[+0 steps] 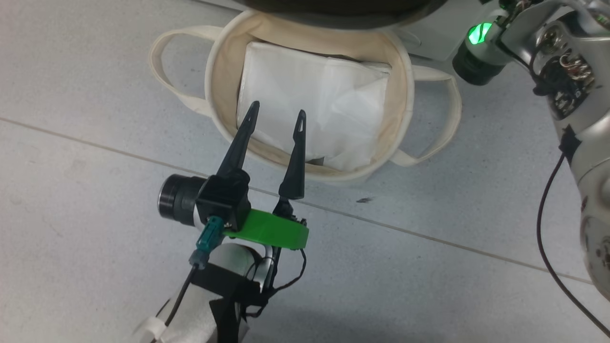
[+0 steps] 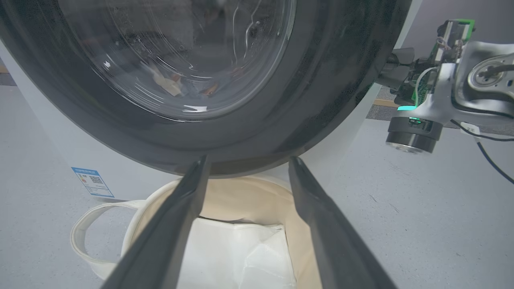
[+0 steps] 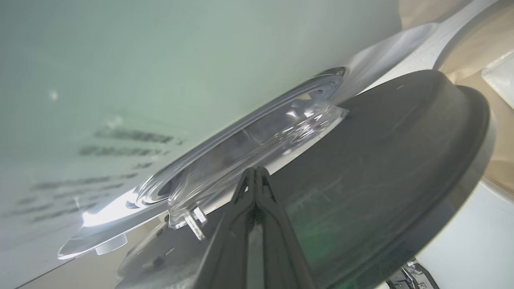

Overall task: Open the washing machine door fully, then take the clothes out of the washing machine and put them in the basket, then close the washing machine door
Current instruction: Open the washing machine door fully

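The left gripper's fingers (image 1: 239, 143) stand well spread with nothing between them, and the left gripper (image 1: 278, 109) hangs over the near rim of the basket (image 1: 223, 78), its tips above the folded white sheet (image 1: 314, 95) that lies inside. The basket sits on the grey floor (image 1: 95, 200) with a loop handle out to each side, its far rim tucked under the washing machine door (image 2: 321, 80). In the left wrist view that door's glossy black rim curves just above the spread fingertips, and behind its clear glass bowl dim scraps of cream and orange-brown, the clothes (image 2: 172, 83), show inside the drum. The washing machine (image 2: 60, 148) rises white behind the basket, a small blue label (image 2: 92, 181) low on its front. Farther off, at the door's edge, the right arm (image 1: 572, 95) reaches in. The right gripper (image 3: 255, 172) has its two fingers pressed together with nothing seen between them, tips lying in the narrow gap between the door's grey inner face and the machine's white front with its blurred printed text (image 3: 120, 148); the door stands slightly ajar.
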You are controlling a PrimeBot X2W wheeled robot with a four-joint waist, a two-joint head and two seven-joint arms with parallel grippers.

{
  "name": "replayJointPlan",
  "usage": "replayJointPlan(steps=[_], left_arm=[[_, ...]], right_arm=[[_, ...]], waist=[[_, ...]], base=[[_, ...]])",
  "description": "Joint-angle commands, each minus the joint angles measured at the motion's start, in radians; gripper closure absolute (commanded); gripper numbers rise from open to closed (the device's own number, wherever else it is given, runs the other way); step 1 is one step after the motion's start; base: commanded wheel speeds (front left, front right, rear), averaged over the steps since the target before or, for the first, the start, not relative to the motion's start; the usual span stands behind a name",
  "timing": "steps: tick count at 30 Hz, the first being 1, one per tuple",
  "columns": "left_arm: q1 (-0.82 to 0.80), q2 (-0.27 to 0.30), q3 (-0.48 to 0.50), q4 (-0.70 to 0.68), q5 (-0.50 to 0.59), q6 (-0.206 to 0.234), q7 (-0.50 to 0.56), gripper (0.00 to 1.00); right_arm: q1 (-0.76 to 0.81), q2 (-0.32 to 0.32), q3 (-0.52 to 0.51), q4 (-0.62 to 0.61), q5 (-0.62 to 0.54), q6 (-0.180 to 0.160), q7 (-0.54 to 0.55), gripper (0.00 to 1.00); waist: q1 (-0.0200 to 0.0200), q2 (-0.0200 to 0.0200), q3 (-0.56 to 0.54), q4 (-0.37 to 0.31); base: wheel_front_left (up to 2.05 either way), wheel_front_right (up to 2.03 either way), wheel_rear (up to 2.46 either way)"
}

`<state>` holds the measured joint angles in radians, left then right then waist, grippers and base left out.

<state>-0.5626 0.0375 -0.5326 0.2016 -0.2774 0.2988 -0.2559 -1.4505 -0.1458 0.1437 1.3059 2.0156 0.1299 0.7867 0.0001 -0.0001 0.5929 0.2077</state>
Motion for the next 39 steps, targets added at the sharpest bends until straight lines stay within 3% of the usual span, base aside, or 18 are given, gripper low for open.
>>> replayJointPlan(steps=[1,14,20,31,39], left_arm=[[-0.006,0.013,0.028,-0.032,-0.005,0.005,-0.006,0.0],[0.07,0.013,0.073,-0.006,-0.011,-0.007,-0.006,0.0],[0.112,0.013,0.084,0.005,-0.019,-0.017,-0.006,0.0],[0.226,0.013,0.104,0.047,-0.022,-0.038,-0.006,0.0],[0.269,0.013,0.119,0.056,-0.007,-0.046,-0.006,0.0]], right_arm=[[-0.012,0.048,0.011,-0.023,-0.003,0.001,0.022,1.0],[0.259,0.094,0.076,-0.126,-0.033,0.001,0.053,1.0],[0.401,0.095,0.168,-0.216,0.033,0.001,0.062,1.0],[0.641,0.095,0.489,-0.425,0.252,0.001,-0.136,1.0],[0.682,0.085,0.511,-0.472,0.297,0.001,-0.262,1.0]], waist=[[-0.0001,0.0001,-0.007,-0.001],[-0.0001,0.0001,-0.16,-0.024],[-0.0001,0.0001,-0.23,-0.021],[-0.0001,0.0001,-0.366,-0.016],[-0.0001,0.0001,-0.426,-0.024]], base=[[0.0,0.0,0.0],[0.0,0.0,0.0],[0.0,0.0,0.0],[0.0,0.0,0.0],[0.0,0.0,0.0]])
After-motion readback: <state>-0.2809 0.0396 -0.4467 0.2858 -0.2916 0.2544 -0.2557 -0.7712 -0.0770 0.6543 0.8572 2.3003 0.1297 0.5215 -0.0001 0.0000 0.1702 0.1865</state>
